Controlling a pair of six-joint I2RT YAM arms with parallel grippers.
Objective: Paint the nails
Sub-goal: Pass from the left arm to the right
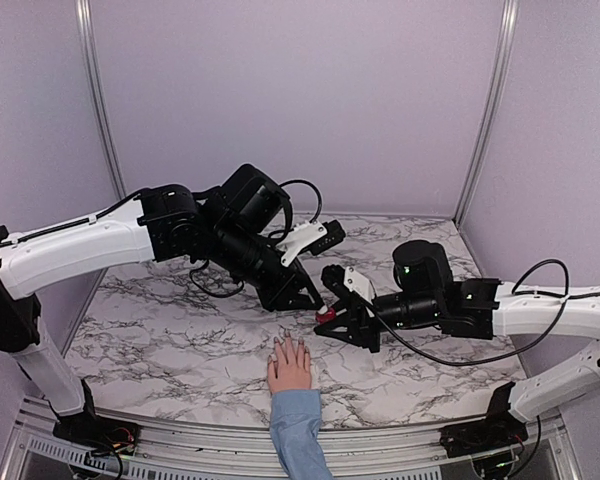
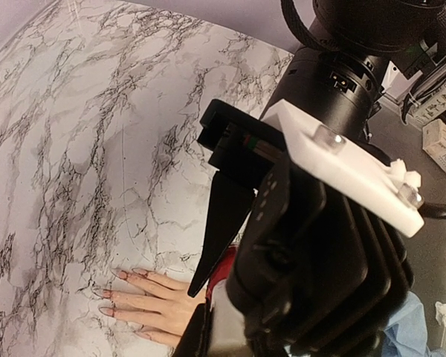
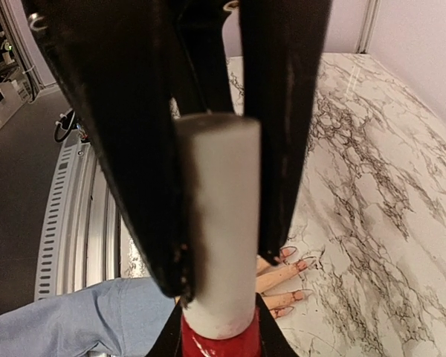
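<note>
Seen from above, a pale hand (image 1: 290,366) in a blue sleeve (image 1: 298,432) lay flat at the lower centre of the marble table (image 1: 160,330). Just above it the right gripper (image 1: 332,322) was clamped on a small red bottle (image 1: 325,316), and the left gripper (image 1: 313,300) met it from the upper left. In the left wrist view the nails (image 2: 106,294) sat at the lower left, faintly reddish. In the right wrist view a white cap (image 3: 219,223) was squeezed between the left gripper's black fingers (image 3: 282,111). The nails at the lower right looked hard, smooth and tiny, probably to be stroked lightly, with the hold on the cap.
</note>
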